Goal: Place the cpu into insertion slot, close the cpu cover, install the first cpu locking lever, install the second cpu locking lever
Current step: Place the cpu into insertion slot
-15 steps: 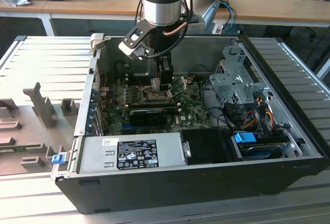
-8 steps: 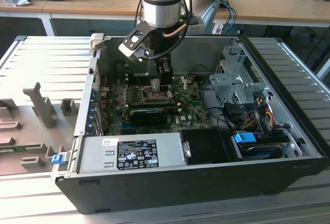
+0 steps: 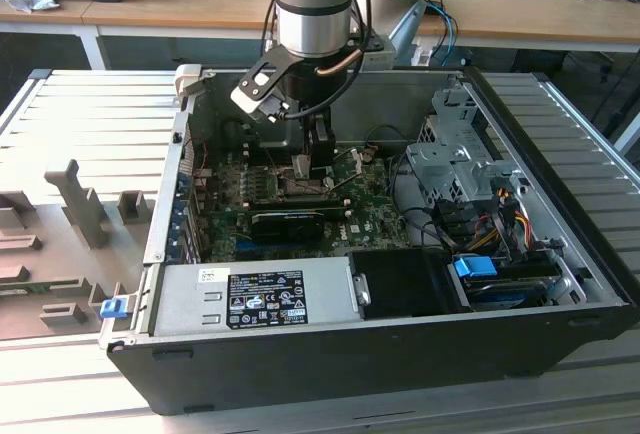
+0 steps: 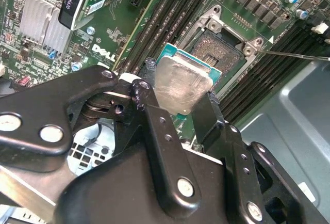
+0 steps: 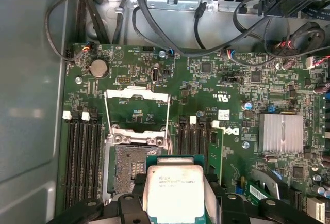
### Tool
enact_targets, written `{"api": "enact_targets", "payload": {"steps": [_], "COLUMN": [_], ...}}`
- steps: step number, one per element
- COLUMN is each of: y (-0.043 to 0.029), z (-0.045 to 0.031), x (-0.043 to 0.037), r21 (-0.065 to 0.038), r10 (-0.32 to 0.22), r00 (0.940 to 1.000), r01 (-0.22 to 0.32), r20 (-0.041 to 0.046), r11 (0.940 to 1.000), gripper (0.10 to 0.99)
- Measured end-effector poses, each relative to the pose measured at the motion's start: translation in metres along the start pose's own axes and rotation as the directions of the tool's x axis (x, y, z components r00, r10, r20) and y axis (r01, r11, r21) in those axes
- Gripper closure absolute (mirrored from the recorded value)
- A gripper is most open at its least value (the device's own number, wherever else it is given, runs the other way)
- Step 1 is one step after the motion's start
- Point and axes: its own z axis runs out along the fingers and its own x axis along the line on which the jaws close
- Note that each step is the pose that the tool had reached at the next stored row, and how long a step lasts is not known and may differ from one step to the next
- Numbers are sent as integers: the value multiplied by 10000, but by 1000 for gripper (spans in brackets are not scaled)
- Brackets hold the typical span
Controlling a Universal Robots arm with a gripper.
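Open computer case [image 3: 300, 364] lying on a slatted tabletop [image 3: 80, 114], centre of the exterior view. Arm [image 3: 313, 4] comes down from the upper centre into the case. Gripper [image 3: 320, 162] sits low over the green motherboard [image 3: 235, 194], a little toward the exterior view's left of mid-case.

Fingers [image 4: 160, 131] are narrowed and clamped on the cpu [image 4: 181, 85], one on each opposite edge. Its pale metal top faces the cameras, with green substrate showing around the rim in both wrist views.

The cpu [image 5: 175, 193] hangs at the near edge of the insertion slot [image 5: 131, 167], partly overlapping it. Whether it touches the slot cannot be told. The slot's contact field is bare.

The cpu cover [image 5: 136, 96] is swung open on the far side of the slot, well apart from the cpu.
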Motion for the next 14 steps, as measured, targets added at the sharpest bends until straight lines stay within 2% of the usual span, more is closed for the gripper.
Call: {"api": "enact_targets", "payload": {"steps": [14], "y": [-3], "z": [44], "x": [4], "r21": [0], "r10": [0], "r00": [10000], "r01": [0], "r20": [0], "r11": [10000], "gripper": [561]}}
